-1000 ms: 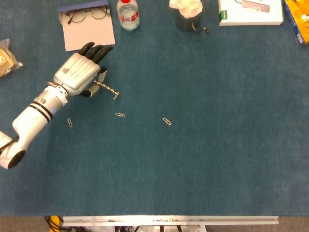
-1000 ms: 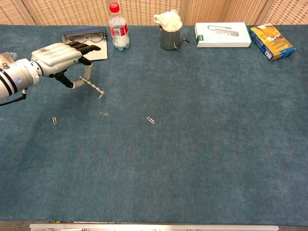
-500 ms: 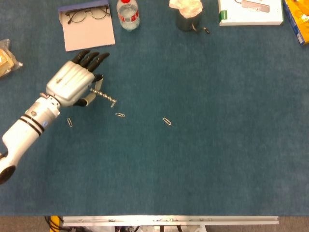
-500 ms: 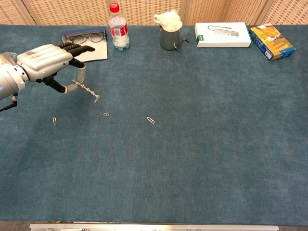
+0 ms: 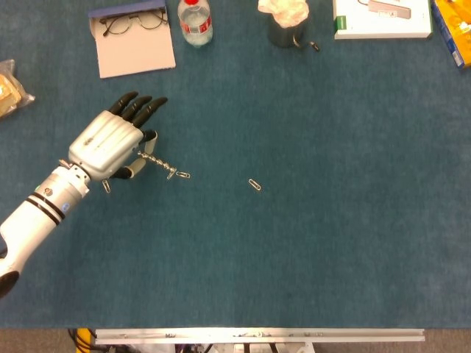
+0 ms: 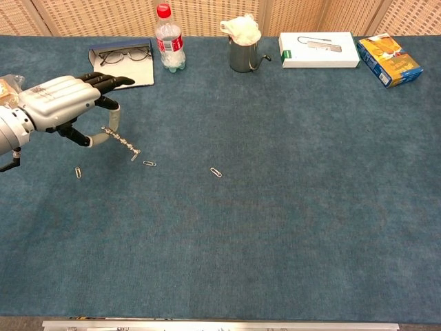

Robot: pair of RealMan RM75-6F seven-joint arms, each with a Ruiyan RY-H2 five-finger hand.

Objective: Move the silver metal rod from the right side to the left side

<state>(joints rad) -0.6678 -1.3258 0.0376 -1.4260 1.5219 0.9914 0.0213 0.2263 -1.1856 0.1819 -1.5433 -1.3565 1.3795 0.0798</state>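
Observation:
The silver metal rod (image 5: 159, 164) (image 6: 122, 143) is thin and ridged. My left hand (image 5: 110, 143) (image 6: 63, 102) pinches its left end between thumb and a finger, over the left part of the blue table. The other fingers stretch out flat above it. In the chest view the rod slants down to the right, its free tip close to the cloth near a paperclip (image 5: 182, 175) (image 6: 149, 163). My right hand shows in neither view.
Two more paperclips (image 5: 255, 184) (image 6: 78, 172) lie on the cloth. A glasses case (image 5: 132, 38), a bottle (image 5: 195, 20), a metal cup (image 5: 285, 29), a white box (image 5: 383, 20) and a yellow-blue carton (image 6: 390, 60) line the far edge. A wrapped snack (image 5: 11, 90) sits far left.
My left hand has carried the rod toward the near side and slightly left. The rod's tip now sits beside the paperclip.

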